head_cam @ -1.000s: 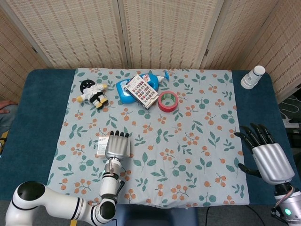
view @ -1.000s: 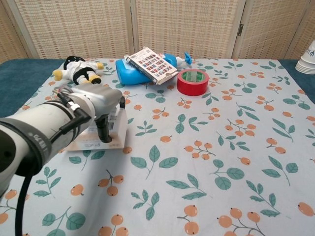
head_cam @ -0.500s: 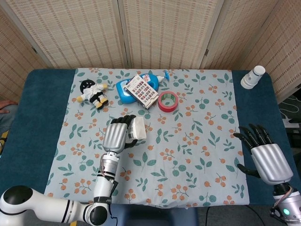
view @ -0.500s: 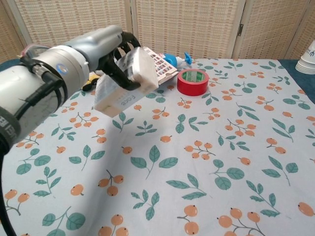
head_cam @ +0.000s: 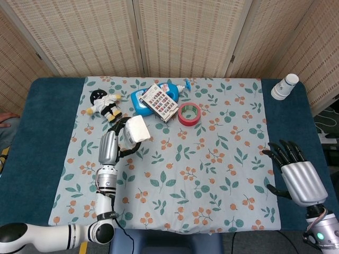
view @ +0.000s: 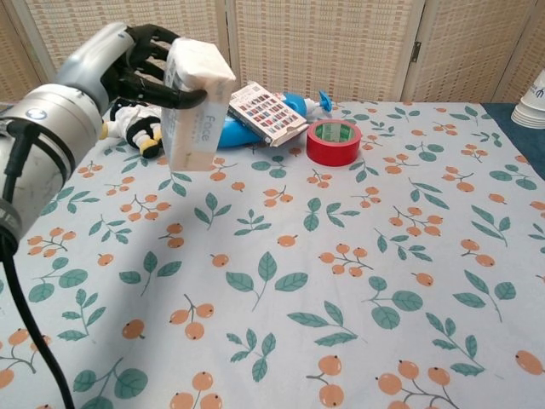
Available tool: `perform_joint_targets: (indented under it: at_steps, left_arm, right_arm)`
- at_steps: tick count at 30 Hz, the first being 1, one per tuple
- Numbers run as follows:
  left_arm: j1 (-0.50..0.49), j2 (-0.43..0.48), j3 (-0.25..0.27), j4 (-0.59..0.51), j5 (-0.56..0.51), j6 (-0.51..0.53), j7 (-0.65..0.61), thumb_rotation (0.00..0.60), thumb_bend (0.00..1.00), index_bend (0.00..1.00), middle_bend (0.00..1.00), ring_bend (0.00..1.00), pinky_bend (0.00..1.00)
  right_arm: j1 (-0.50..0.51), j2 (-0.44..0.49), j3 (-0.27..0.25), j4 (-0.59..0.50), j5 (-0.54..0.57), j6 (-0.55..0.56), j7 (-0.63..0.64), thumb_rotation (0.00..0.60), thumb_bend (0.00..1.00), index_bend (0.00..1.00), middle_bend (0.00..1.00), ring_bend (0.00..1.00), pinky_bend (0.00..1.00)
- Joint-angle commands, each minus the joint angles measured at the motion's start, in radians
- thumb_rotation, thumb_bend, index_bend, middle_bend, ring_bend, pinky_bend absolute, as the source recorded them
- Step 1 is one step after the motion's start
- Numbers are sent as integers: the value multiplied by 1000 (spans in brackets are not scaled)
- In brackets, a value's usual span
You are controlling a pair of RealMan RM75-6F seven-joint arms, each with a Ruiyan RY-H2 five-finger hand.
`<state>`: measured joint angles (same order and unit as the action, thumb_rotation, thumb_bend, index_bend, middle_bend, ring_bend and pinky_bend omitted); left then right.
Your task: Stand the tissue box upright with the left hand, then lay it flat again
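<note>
Left robot hand (view: 136,60) grips the tissue box (view: 194,102), now lifted off the desk (view: 358,281) and turned upright; setting down remains.

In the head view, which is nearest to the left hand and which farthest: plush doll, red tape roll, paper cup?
From the left hand:
1. Plush doll, just behind it, slightly left.
2. Red tape roll, to its right, mid-table.
3. Paper cup, far right corner.
</note>
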<state>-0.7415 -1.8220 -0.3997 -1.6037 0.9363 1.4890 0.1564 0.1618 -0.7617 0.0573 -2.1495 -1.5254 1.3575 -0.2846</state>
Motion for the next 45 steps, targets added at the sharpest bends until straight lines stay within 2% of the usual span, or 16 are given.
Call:
perform_joint_targets:
  at_steps: [1,8,17,28,41,45]
  left_arm:
    - [54,-47,-4,93,28,-11,-103,600,274,396,526,284,240]
    - [103,-67,29,152,42,-64,-181,600,222,376,506,256,222]
    - [136,-88,14,189,65,-98,-246,600,223,376,506,256,219]
    - [176,-66,97,200,158,-226,-383,600,223,359,479,236,220]
    - [199,-40,85,239,196,-304,-515,600,222,353,472,228,228]
    - [206,-34,90,241,218,-309,-535,600,218,269,457,212,226]
  right_arm:
    - [2,-2,1,3,6,-3,-1,600,115,203,108,0,66]
    - [10,-15,-3,7,18,-22,-25,600,115,203,108,0,66]
    - [10,-20,-2,7,24,-17,-35,600,115,203,108,0,66]
    - [13,-22,1,8,34,-17,-39,600,115,203,108,0,66]
    - [15,-24,-1,10,37,-19,-43,600,115,204,108,0,66]
    - [16,-26,-2,10,42,-21,-49,600,115,204,108,0,66]
